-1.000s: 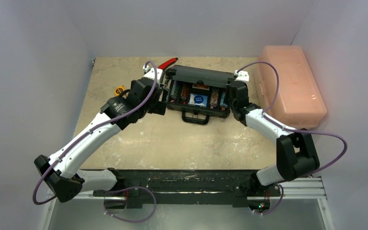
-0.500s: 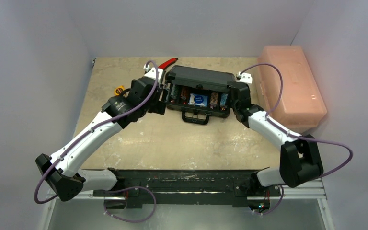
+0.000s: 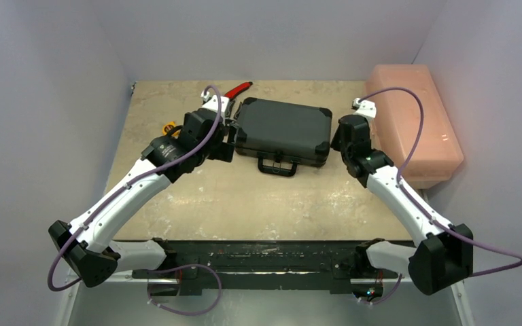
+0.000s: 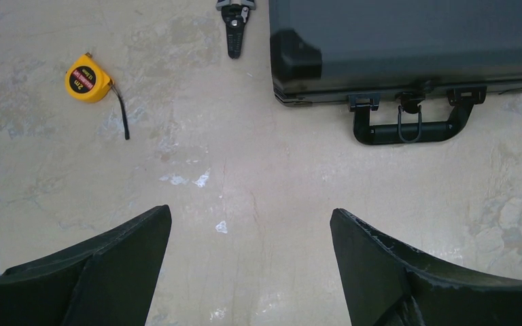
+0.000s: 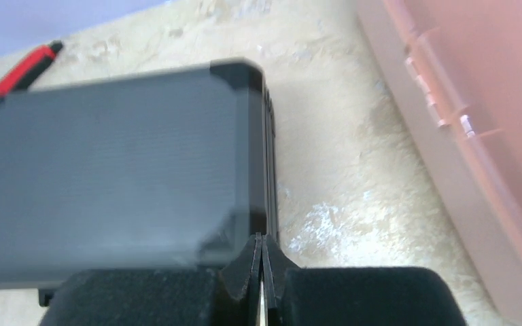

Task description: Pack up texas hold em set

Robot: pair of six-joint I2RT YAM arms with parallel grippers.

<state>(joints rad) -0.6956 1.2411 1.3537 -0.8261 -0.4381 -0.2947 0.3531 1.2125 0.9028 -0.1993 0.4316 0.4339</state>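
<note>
Black briefcase (image 3: 282,129): lid down, flat on the table (image 3: 245,197), handle toward the arm bases. Left gripper (image 4: 250,214): fingers spread wide and empty, just off the briefcase's left end. Right gripper (image 5: 263,248): fingers pinched together on nothing, at the briefcase's right edge, between it and the pink box (image 3: 411,122).

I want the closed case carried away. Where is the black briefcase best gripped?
Probably its carry handle, from the near side: a slim bar lying flat beyond the front edge, with a gap behind it. The briefcase itself looks too wide.
</note>
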